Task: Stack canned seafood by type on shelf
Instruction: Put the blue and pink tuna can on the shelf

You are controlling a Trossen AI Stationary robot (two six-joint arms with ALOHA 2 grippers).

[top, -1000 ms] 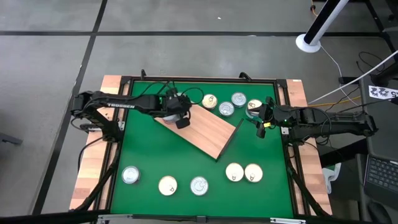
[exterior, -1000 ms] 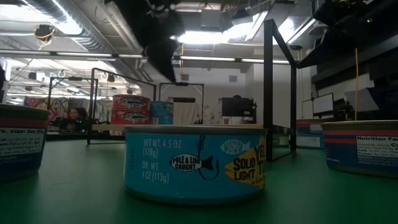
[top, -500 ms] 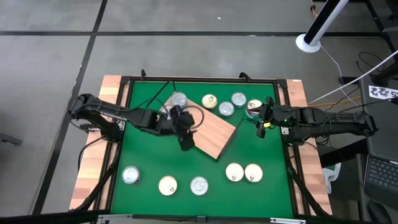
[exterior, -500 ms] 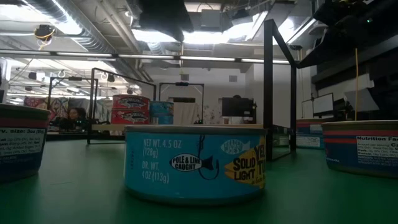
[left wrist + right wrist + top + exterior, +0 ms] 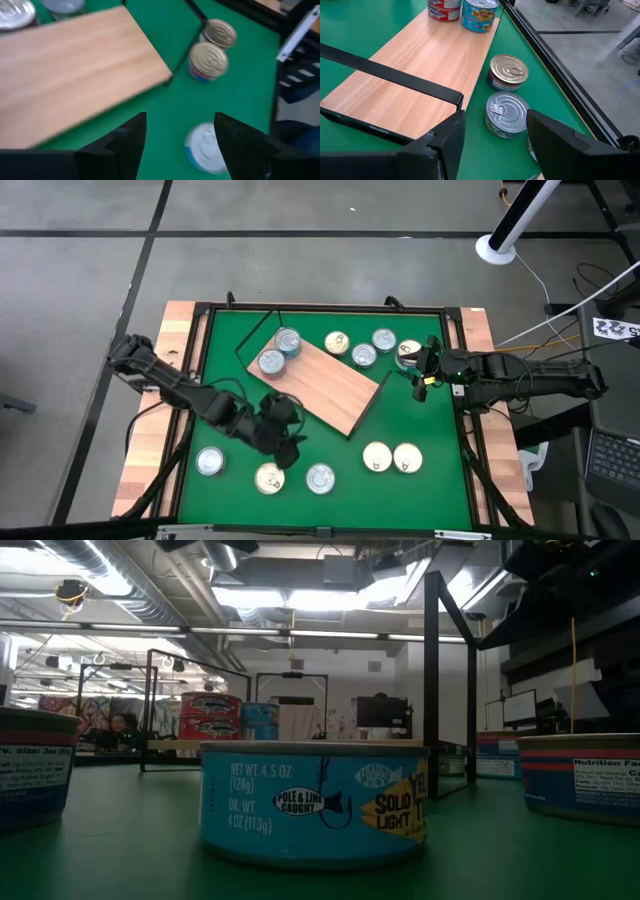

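High view: the shelf (image 5: 325, 383), a light wood-grain board with dark edges, lies skewed on the green mat (image 5: 420, 430). Two stacks of two tins (image 5: 279, 351) sit on its far-left corner, one blue-labelled, one pink-red per the right wrist view. Five more tins (image 5: 372, 347) cluster just off the board's far edge, silver and cream-gold pull-tab lids. Three tins (image 5: 265, 471) line the near edge on the left, two cream-lidded tins (image 5: 391, 457) sit at near right.

Left gripper (image 5: 284, 442) hangs over the mat near the near-left tins, fingers spread, nothing between them. Right gripper (image 5: 420, 377) sits by the board's right corner beside the far cluster, fingers also apart and empty.

Low view: a blue tuna tin (image 5: 314, 802) fills the middle; tins at both sides are cut off by the frame. Left wrist view is blurred, labels unreadable.
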